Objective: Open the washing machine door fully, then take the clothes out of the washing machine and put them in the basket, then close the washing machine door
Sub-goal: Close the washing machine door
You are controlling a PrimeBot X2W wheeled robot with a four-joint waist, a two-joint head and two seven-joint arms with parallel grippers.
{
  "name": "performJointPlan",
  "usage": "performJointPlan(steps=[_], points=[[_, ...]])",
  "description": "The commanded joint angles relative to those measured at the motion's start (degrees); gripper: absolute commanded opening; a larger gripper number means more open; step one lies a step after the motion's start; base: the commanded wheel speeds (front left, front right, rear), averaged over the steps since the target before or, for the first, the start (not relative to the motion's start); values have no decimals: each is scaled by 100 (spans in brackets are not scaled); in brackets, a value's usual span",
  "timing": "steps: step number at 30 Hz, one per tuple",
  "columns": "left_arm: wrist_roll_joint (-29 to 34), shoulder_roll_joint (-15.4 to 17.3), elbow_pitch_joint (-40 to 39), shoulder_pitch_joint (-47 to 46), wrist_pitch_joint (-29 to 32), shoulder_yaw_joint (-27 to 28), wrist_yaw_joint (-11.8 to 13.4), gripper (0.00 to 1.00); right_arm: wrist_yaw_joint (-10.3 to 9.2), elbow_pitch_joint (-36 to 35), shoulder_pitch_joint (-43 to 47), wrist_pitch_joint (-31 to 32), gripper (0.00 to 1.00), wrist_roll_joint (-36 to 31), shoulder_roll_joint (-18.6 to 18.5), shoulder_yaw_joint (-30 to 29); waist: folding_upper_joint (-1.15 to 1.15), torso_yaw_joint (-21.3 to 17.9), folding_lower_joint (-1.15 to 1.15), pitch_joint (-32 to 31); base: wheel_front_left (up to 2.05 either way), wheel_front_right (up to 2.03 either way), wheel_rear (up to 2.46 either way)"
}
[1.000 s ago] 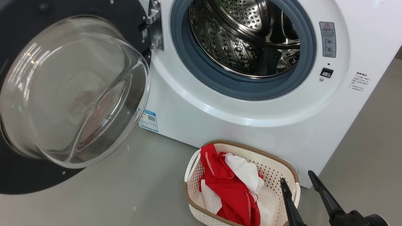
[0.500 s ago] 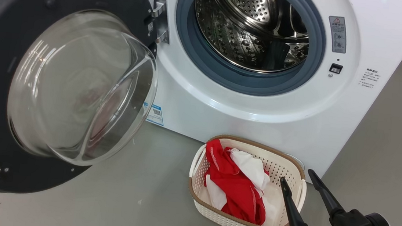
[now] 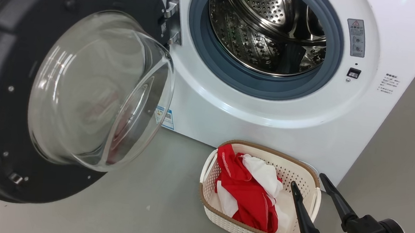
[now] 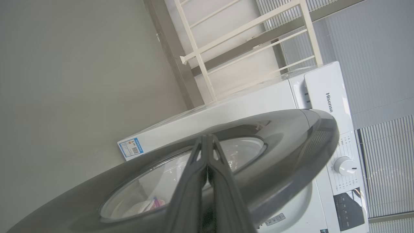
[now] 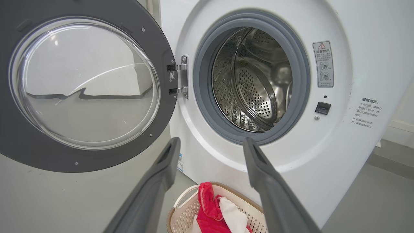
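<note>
The washing machine [image 3: 267,126] stands with its door [image 3: 4,55] swung out to the left, glass bowl facing me. Its steel drum [image 3: 269,31] holds no cloth that I can see. Red and white clothes [image 3: 249,200] lie in the cream basket [image 3: 235,225] on the floor in front of the machine. My right gripper [image 3: 307,179] hangs open and empty beside the basket's right end; its wrist view shows the fingers [image 5: 168,161] spread below the opening, above the basket [image 5: 181,220]. My left gripper [image 4: 207,137] is shut, its tips against the door's dark outer face [image 4: 291,136].
Grey floor [image 3: 398,150] runs right of the machine and in front of the basket. A white metal rack [image 4: 226,35] stands behind the machine. The control knob [image 4: 344,165] sits on the machine's front panel.
The head camera has shifted, sliding the whole scene right. The door seems to have swung slightly toward the machine. My right gripper stays open in the same spot.
</note>
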Motion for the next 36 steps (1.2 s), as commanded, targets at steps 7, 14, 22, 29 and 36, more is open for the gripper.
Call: performJointPlan(steps=[7, 14, 22, 29, 36], points=[[-548, -275, -858, 387, 501, 302, 182, 0, 26, -146, -205, -64, 100, 59, -41, 103, 0, 109, 0, -31, 0, 0, 0], [-896, -660, -1578, 781, 928, 408, 354, 0, 26, -149, -209, -72, 100, 123, -41, 176, 0, 171, 0, -53, 0, 0, 0], [-1039, -1082, -2335, 1203, 1355, 249, 516, 0, 26, -99, -209, -79, 100, 164, -41, 228, 0, 173, 0, -68, 0, 0, 0], [-1179, -1422, -2914, 1439, 1571, 77, 645, 0, 26, -40, -229, -83, 100, 229, -41, 278, 0, 122, 0, -84, 0, 0, 0], [-1305, -1600, -3263, 1566, 1554, -150, 739, 0, 26, 24, -235, -85, 100, 257, -41, 284, 0, 59, 0, -67, 0, 0, 0]])
